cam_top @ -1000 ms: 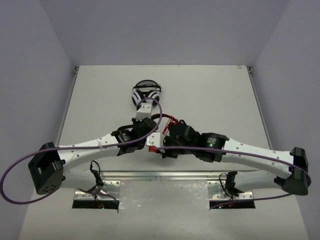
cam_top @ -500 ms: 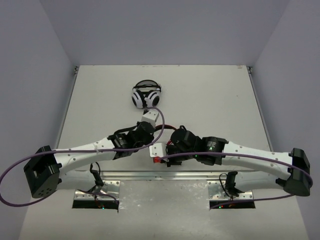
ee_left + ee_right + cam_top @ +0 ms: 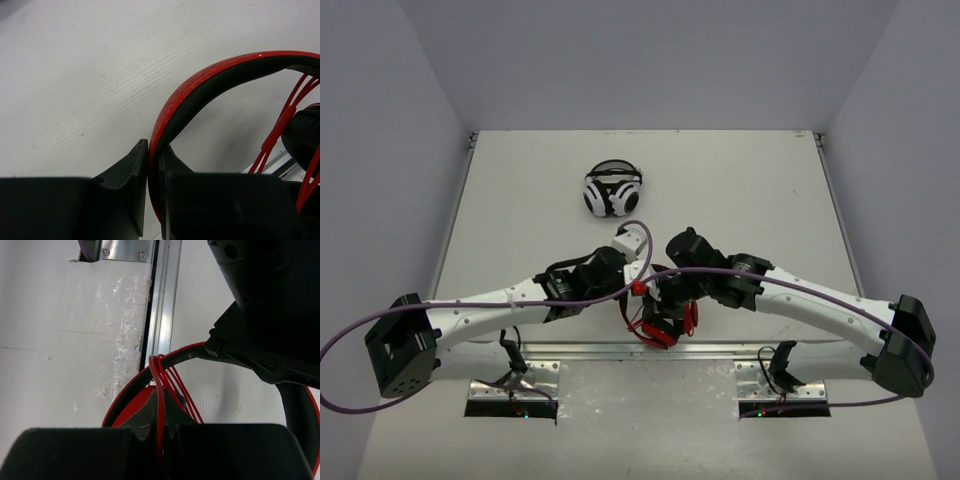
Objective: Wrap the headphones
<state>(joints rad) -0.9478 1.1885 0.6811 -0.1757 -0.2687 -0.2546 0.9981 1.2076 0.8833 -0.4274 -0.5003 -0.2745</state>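
The red headphones [image 3: 663, 322] are held near the middle of the desk's [image 3: 770, 190] near edge. The headband [image 3: 200, 85] is clamped in the left gripper [image 3: 152, 150], and the red cable [image 3: 159, 380] is pinched in the closed right gripper [image 3: 161, 416]. The cable should be kept taut, with each turn laid snug beside the loops already wound. The cable's free end cannot be made out, and the ear cups are largely cut off.

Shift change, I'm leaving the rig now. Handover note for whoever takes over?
Left gripper: shut on the headband.
Right gripper: shut on the cable.
Headphones: held between both grippers.
White pair: lies apart, farther back.
Done: several cable strands already cross the headband.
Left: finish the wrap. How much cable remains cannot be seen.
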